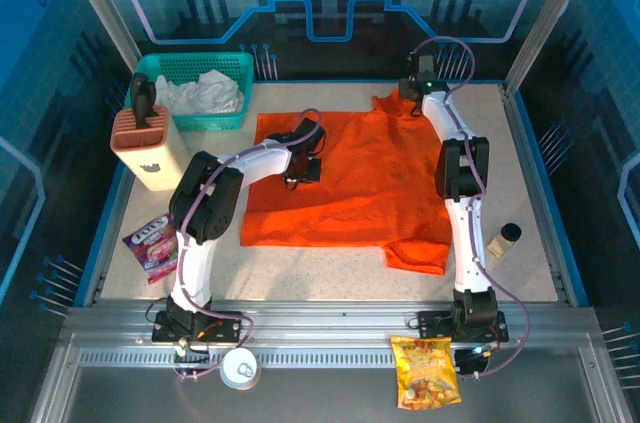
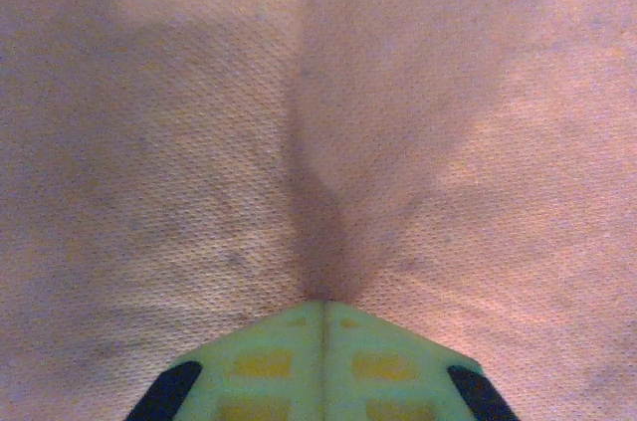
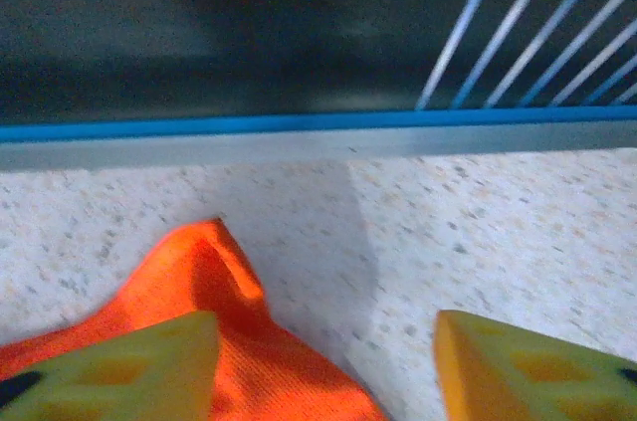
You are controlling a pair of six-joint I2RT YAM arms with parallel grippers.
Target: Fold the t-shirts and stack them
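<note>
Matt knitted orange t-shirt, speckled table

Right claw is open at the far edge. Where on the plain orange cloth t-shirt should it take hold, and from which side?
Probably the pointed far corner of the plain orange cloth t-shirt. It looks puckered up off the speckled table, so the right claw could straddle that ridge by coming straight down from above, shifted slightly left.

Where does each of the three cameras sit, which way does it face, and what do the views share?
Top external: above and behind the bases, looking down on the table; both arms show.
Left wrist: behind the left gripper, close against the orange t-shirt; shut fingers below.
Right wrist: behind the right gripper, facing the table's far edge; open fingers below.
Shared: the orange t-shirt, in all three.
</note>
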